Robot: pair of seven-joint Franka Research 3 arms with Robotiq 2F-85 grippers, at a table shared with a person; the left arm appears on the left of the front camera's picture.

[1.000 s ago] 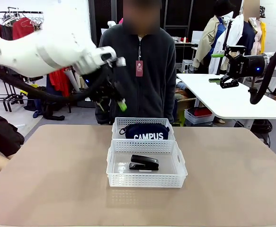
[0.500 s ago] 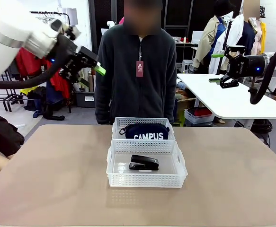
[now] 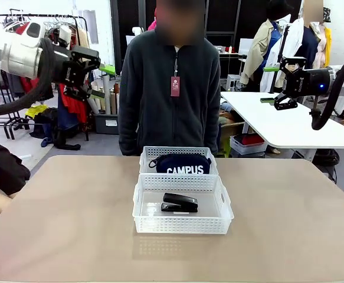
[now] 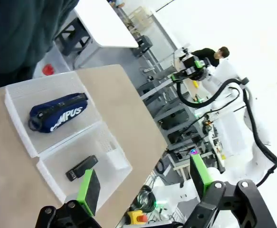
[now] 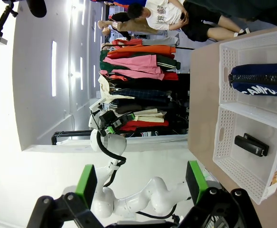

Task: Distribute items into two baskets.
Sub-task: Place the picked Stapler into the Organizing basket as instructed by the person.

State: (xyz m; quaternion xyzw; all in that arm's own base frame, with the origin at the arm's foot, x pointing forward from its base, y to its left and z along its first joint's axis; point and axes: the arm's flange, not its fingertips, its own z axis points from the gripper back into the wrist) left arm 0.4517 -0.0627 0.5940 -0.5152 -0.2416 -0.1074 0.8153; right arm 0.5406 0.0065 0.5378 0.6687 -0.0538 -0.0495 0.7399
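Workroom with clothes racks and white side tables; tan table (image 3: 71, 224) in the foreground, a person in a dark fleece (image 3: 170, 88) standing at its far edge.

Far basket (image 3: 178, 154): translucent white lattice, touching the near one; holds the navy CAMPUS pouch (image 3: 182, 164), lying flat and filling its width.

Near basket (image 3: 182, 229): same make; holds the black stapler (image 3: 180, 203), lying on the floor of the basket, roughly centred.

Left gripper (image 3: 101, 81): raised high at the left, well apart from the table, green pads spread wide, nothing between them; the left wrist view confirms the gap, with both baskets far below.

Right gripper (image 3: 276, 84): raised at the right, off the table edge, fingers parted, empty; the right wrist view shows clear space between its pads.

Step in hand, by judgement: distribution looks complete, one item per basket. Nothing remains loose on the tabletop. Next move likely calls only for keeping both arms clear.
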